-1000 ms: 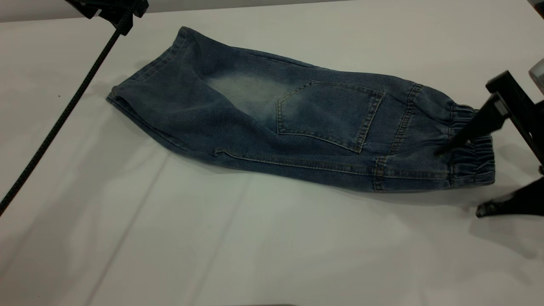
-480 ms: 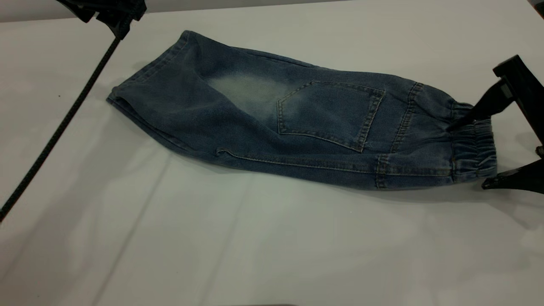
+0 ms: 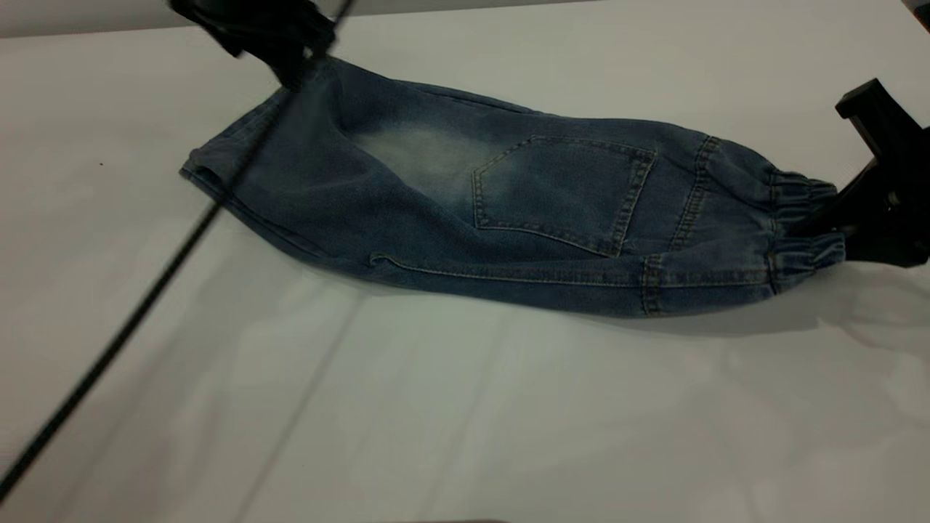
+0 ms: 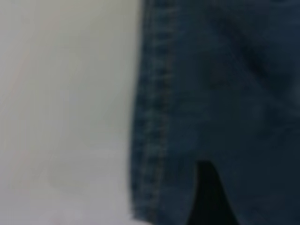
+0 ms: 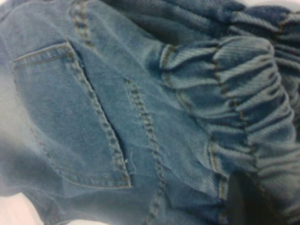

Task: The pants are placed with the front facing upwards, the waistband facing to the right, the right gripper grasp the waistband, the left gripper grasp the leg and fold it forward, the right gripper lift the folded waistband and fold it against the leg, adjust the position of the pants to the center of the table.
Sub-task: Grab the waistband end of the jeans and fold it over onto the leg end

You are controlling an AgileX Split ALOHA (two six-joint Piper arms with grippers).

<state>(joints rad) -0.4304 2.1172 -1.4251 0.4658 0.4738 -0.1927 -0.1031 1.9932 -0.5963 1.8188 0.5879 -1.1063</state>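
Two grippers: right gripper (image 3: pixel 835 221) pinches waistband (image 3: pixel 803 229) at 3 o'clock — may catch one layer only; left gripper (image 3: pixel 280 43) at 11 o'clock, jaw state indiscernible.

A pale grey strip of wall (image 3: pixel 73 18) runs along the far edge, with soft light falling from overhead.

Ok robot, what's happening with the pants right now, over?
Right gripper pinching waistband. Left gripper over leg hem, grip unclear. Pants folded lengthwise on table. Nothing blocking.
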